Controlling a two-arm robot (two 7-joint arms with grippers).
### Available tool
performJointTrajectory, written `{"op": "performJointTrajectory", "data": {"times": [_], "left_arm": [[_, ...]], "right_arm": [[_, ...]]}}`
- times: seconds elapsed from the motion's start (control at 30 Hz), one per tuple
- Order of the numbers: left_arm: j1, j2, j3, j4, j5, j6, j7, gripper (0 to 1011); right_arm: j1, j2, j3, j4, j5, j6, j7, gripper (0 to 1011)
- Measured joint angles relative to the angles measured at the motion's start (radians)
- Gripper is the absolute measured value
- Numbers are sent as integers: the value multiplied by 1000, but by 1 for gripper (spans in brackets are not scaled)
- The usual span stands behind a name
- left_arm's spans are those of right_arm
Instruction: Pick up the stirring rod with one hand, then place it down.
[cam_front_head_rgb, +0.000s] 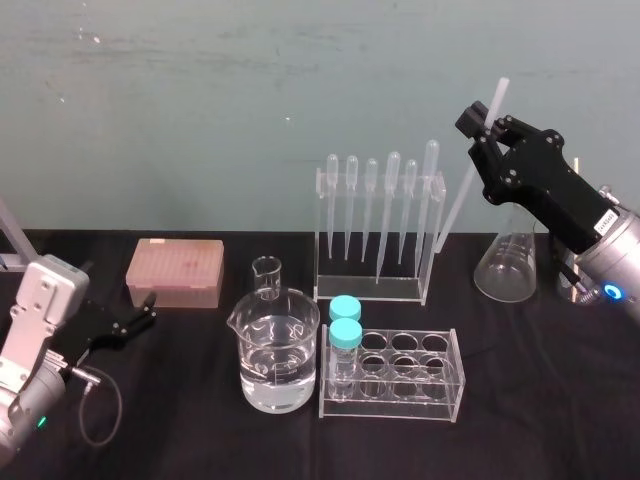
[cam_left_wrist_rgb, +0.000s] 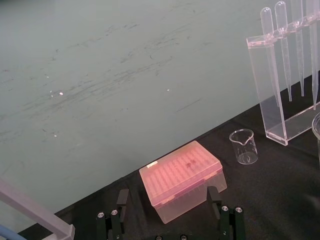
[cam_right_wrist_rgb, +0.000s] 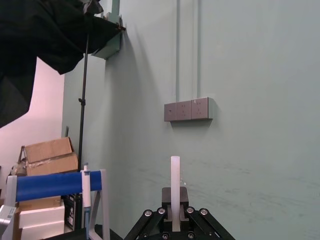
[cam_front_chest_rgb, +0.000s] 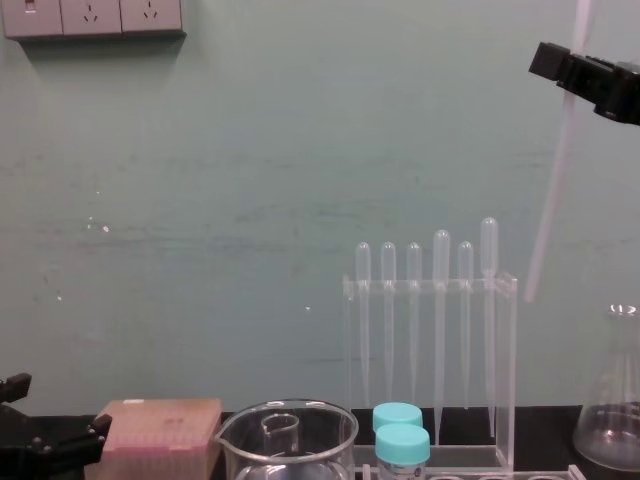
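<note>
the right hand (cam_front_head_rgb: 484, 128), black with long flat fingers, is clenched on the stirring rod (cam_front_head_rgb: 458, 200), a thin straight milky-white stick of even thickness. it holds the rod tilted in the air, well above the black cloth-covered bench (cam_front_head_rgb: 540, 400). the rod's lower end hangs near the top corner of the clear plastic pipette rack (cam_front_head_rgb: 370, 290), on the side of the cone-shaped glass flask (cam_front_head_rgb: 505, 265). the left hand (cam_front_head_rgb: 135, 320) rests low at the bench's left, near a pink box (cam_front_head_rgb: 175, 272) with a dimpled lid, fingers spread, grasping nothing.
</note>
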Motion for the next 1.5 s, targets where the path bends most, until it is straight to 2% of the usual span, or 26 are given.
{"op": "performJointTrajectory", "data": {"times": [0.83,1.03,1.27,1.37,1.5], "left_arm": [[0,0,0,0,0,0,0,1000],[0,0,0,0,0,0,0,1000],[0,0,0,0,0,0,0,1000],[0,0,0,0,0,0,0,1000],[0,0,0,0,0,0,0,1000]], "right_arm": [[-1,-4,-6,5,-3,0,0,69],[-15,-2,-18,5,-4,10,2,69],[-38,-4,-55,48,-48,-1,5,70],[-37,-19,-69,98,-78,-21,4,69],[-28,-33,-74,138,-90,-40,11,69]]}}
